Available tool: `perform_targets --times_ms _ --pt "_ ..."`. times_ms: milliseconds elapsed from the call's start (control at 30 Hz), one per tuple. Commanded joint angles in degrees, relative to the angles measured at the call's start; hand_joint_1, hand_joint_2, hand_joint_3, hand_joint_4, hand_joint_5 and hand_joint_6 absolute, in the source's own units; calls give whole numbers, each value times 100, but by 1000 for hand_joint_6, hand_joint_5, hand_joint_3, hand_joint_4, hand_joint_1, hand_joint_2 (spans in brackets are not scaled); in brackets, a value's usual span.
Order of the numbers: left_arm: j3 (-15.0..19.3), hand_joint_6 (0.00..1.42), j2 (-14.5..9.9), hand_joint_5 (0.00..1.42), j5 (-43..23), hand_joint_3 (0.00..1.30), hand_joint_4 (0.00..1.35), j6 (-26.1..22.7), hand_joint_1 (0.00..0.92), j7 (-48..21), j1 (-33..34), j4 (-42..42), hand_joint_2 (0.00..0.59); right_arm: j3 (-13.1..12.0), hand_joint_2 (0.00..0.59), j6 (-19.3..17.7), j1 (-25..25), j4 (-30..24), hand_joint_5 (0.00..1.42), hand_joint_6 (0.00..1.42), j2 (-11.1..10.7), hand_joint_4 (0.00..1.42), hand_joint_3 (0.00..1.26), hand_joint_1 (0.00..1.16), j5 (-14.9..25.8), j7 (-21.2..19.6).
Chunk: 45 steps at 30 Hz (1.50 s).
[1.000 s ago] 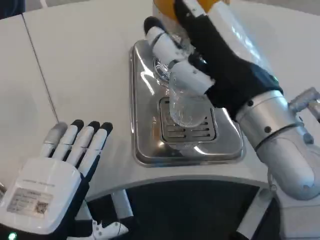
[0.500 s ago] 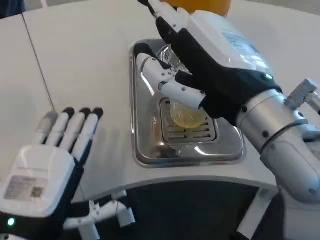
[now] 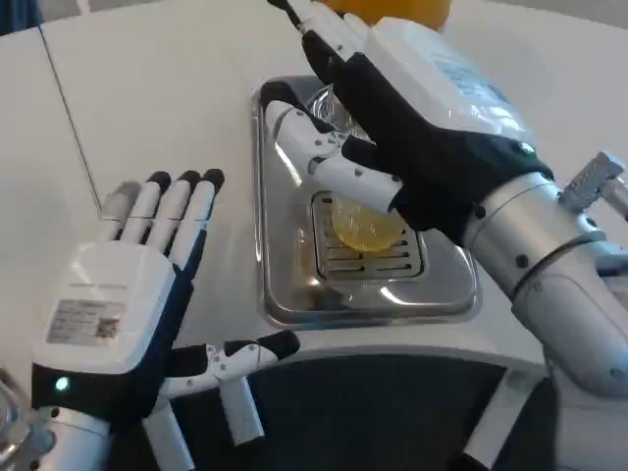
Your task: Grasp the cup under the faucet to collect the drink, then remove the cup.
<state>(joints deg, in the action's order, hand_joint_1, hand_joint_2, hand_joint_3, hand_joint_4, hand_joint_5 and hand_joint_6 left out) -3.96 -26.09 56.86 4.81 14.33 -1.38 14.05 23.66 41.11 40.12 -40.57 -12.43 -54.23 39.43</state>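
Observation:
A clear cup (image 3: 367, 227) holding yellow drink stands over the slotted grate (image 3: 373, 261) of the steel drip tray (image 3: 294, 294). My right hand (image 3: 412, 128) reaches in from the right and covers most of the cup. Its thumb and fingers are spread open well above the cup, so it does not grip the cup. The orange drink container (image 3: 392, 10) sits at the top edge behind the hand, and the faucet is hidden by it. My left hand (image 3: 128, 304) hovers flat at the lower left with its fingers spread, holding nothing, well left of the tray.
The white table (image 3: 157, 98) stretches to the left and back, with a thin seam (image 3: 69, 108) running across it. Its curved front edge (image 3: 392, 348) runs just below the tray, with dark floor beyond.
My right hand turned over the cup a second ago and has since stayed put; yellow drink now shows in the cup. My left hand has moved up and slightly right, its thumb now showing.

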Motion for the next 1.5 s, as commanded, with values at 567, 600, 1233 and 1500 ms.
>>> perform_targets --times_ms 567,600,1233,1500 --pt "-452 35 397 1 -384 0 0 -223 123 -227 567 -334 39 -134 568 -323 -357 -140 0 1 63 0 0 0 99 320" --pt "-455 36 426 1 -423 0 0 -233 124 -237 590 -348 39 -149 567 -348 -393 -160 0 1 72 0 0 0 101 304" --pt "-696 43 388 5 -452 0 0 -197 127 -271 882 -572 40 -686 586 -806 -1687 -472 0 0 914 0 0 0 136 -1533" --pt "-698 44 357 5 -469 0 0 -181 123 -234 900 -635 43 -776 586 -1633 -2293 -424 0 0 1405 0 0 1 234 -3218"
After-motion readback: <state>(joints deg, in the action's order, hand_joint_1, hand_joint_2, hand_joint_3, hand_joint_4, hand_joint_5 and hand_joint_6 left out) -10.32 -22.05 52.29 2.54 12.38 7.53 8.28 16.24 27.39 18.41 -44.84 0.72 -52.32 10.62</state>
